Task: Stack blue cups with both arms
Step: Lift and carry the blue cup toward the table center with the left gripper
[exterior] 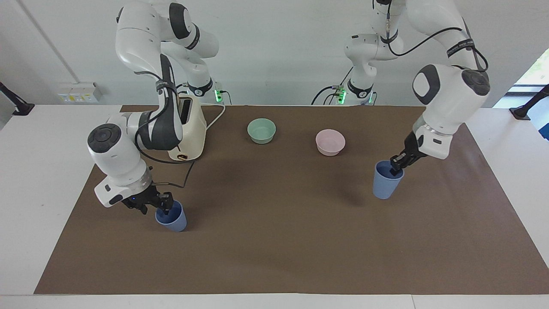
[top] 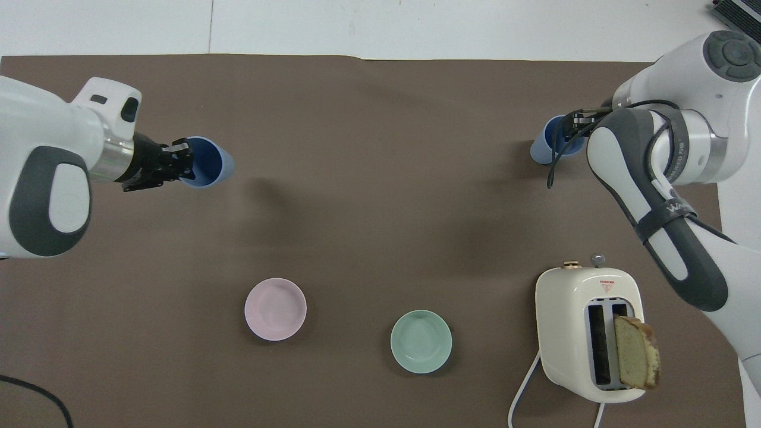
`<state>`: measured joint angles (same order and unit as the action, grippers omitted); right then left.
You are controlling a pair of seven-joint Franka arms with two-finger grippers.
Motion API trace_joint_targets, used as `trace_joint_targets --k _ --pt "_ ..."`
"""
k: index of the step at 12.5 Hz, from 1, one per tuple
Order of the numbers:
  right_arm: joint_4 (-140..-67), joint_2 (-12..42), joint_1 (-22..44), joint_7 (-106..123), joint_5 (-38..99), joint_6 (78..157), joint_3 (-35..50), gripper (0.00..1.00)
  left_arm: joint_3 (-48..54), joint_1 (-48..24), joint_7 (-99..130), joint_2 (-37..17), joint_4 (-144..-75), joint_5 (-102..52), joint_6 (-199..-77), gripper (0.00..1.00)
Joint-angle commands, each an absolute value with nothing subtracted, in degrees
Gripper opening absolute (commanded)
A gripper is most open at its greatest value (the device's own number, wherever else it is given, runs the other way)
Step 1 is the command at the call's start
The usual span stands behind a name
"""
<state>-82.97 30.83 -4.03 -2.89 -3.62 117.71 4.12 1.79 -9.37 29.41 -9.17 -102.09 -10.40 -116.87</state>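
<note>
Two blue cups are in view. One blue cup [exterior: 386, 185] [top: 209, 164] hangs upright a little above the brown mat [exterior: 274, 240], its shadow on the mat below it. My left gripper [exterior: 396, 167] [top: 183, 160] is shut on that cup's rim, one finger inside. The other blue cup [exterior: 174, 220] [top: 542, 150] stands on the mat toward the right arm's end. My right gripper [exterior: 165, 205] [top: 574, 123] is down at that cup's rim, reaching into its mouth from above.
A cream toaster [exterior: 189, 128] [top: 585, 333] with a bread slice [top: 636, 353] stands near the right arm's base, its cord trailing on the mat. A mint-green bowl [exterior: 261, 130] [top: 421, 342] and a pale pink bowl [exterior: 330, 141] [top: 275, 309] sit nearer to the robots than the cups.
</note>
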Motion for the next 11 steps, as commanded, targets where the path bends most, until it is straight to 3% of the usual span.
trace_joint_targets --k 1,8,10,11 --pt "-83.5 30.59 -4.22 -1.67 -4.31 117.6 4.48 0.7 0.79 -16.41 37.85 -12.3 -97.3 -9.58 -116.01 0.0" --pt "-83.67 30.41 -4.22 -1.67 -4.22 116.99 4.48 0.69 0.97 -26.8 42.88 -17.13 -97.64 -10.28 -120.57 0.0" --pt "-84.02 30.32 -4.22 -1.67 -4.13 116.89 4.48 0.63 0.97 -28.12 43.24 -18.1 -98.52 -10.28 -122.08 0.0" --pt "-84.02 30.32 -4.22 -1.67 -4.13 116.89 4.48 0.54 0.97 -28.39 43.33 -18.54 -98.7 -10.28 -122.17 0.0"
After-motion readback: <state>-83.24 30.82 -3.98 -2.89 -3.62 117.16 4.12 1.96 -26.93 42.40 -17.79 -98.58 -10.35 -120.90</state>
